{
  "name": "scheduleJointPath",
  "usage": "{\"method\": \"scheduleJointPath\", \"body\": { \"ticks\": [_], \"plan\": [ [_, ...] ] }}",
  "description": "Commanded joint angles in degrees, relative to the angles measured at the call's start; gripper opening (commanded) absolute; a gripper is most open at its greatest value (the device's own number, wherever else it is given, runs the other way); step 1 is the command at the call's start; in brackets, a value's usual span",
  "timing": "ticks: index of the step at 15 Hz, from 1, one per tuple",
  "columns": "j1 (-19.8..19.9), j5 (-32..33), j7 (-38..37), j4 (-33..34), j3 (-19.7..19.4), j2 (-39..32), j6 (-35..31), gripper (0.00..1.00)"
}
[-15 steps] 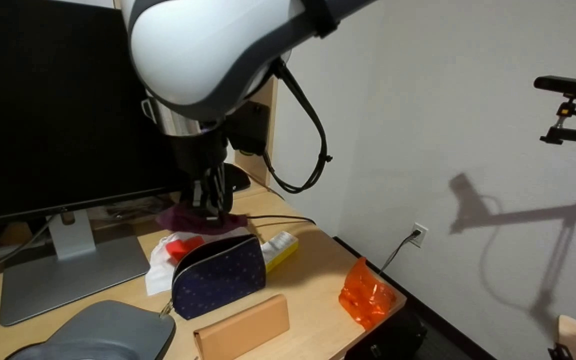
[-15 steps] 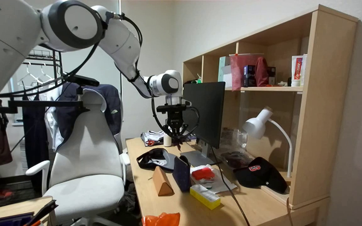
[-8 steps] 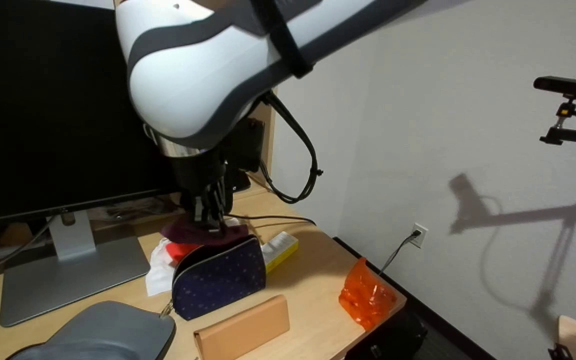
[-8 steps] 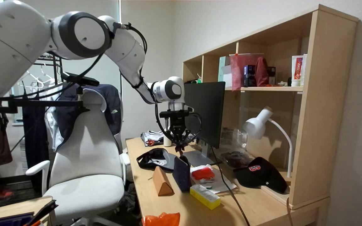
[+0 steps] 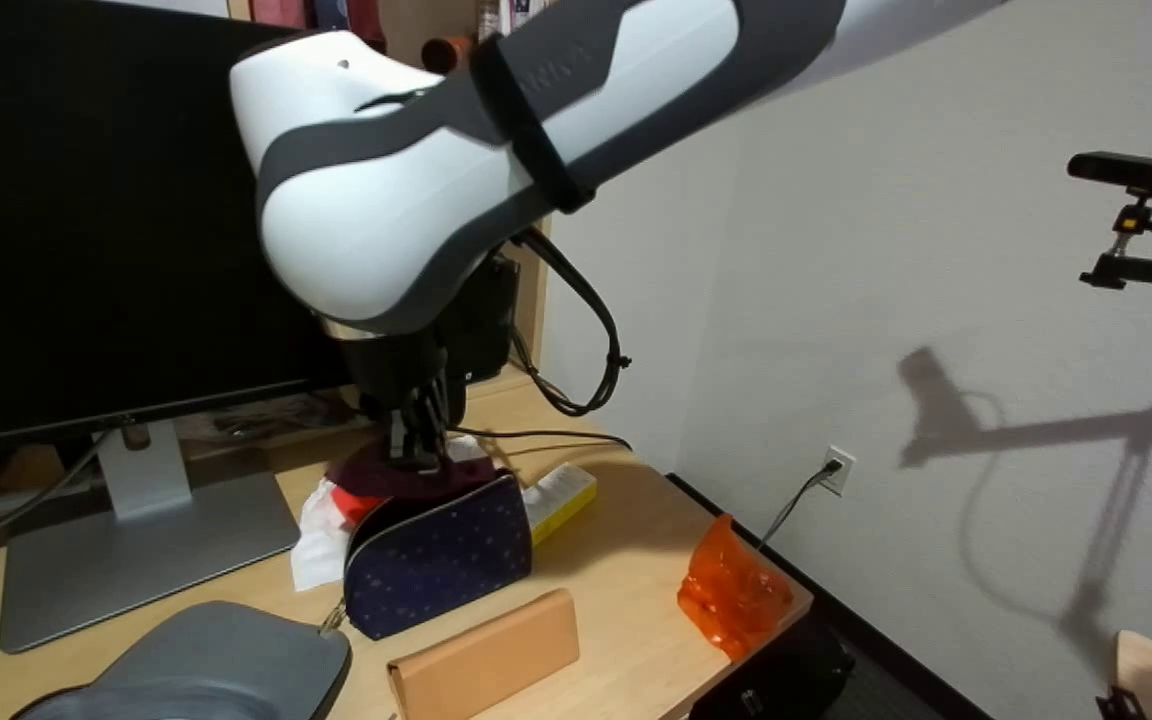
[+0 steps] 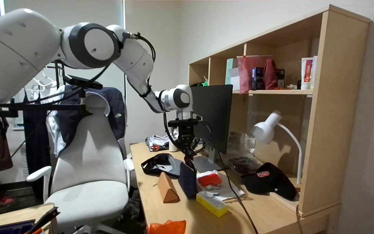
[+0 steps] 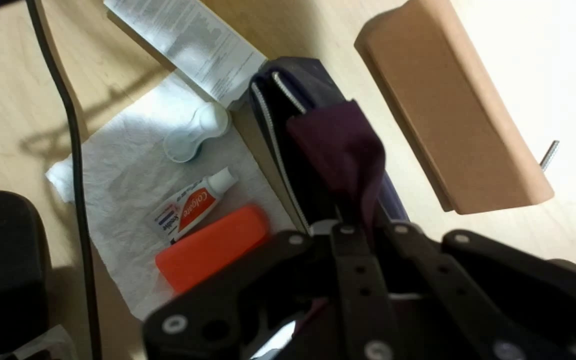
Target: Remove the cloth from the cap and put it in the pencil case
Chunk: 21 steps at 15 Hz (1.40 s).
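The maroon cloth (image 7: 340, 142) hangs from my gripper (image 7: 372, 230), which is shut on it. In the wrist view its front end lies over the open zipped mouth of the navy pencil case (image 7: 313, 80). In an exterior view the cloth (image 5: 361, 472) spreads to both sides of the gripper (image 5: 423, 462), just above and behind the rim of the pencil case (image 5: 441, 570). Whether any of it is inside the case is hidden. The case stands upright on the desk. The grey cap (image 5: 221, 650) lies beside it; it also shows in an exterior view (image 6: 176, 169).
A tan triangular case (image 7: 460, 120) stands close to the pencil case. On the other side are a white tissue (image 7: 123, 200), a red box (image 7: 213, 247), a toothpaste tube (image 7: 193, 205) and a white-yellow box (image 7: 193, 45). A monitor (image 5: 116, 220) and a black cable (image 7: 75, 170) are near.
My gripper has moved down with the cloth, and the cloth now hangs at the pencil case's mouth. The case, cap and other desk things have not moved.
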<state>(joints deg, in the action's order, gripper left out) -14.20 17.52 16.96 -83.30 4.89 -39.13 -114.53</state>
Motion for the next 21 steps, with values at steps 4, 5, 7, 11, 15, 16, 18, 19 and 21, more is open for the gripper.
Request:
{"method": "scheduleJointPath", "body": {
  "ticks": [4,5,7,11,15,16,18,19,21],
  "plan": [
    [0.71,0.30,1.48,2.72,1.01,-3.96,-0.81,0.09],
    [0.72,0.20,1.40,2.78,1.06,-4.23,-0.83,0.10],
    [0.94,0.01,1.33,1.97,1.18,-3.88,-1.70,0.36],
    [1.11,-0.38,1.06,0.81,1.48,-2.29,-2.69,0.55],
    [0.87,-0.35,0.99,0.06,1.84,-0.93,-4.16,0.81],
    [0.90,-0.49,1.00,-0.07,2.06,-0.63,-4.45,0.86],
    [1.01,-0.79,1.12,-0.34,2.48,-0.16,-5.20,0.98],
    [1.04,-0.93,1.16,-0.38,2.66,0.02,-5.32,1.00],
    [1.00,-1.04,1.07,-0.91,2.92,0.75,-5.85,1.00]
  ]
}}
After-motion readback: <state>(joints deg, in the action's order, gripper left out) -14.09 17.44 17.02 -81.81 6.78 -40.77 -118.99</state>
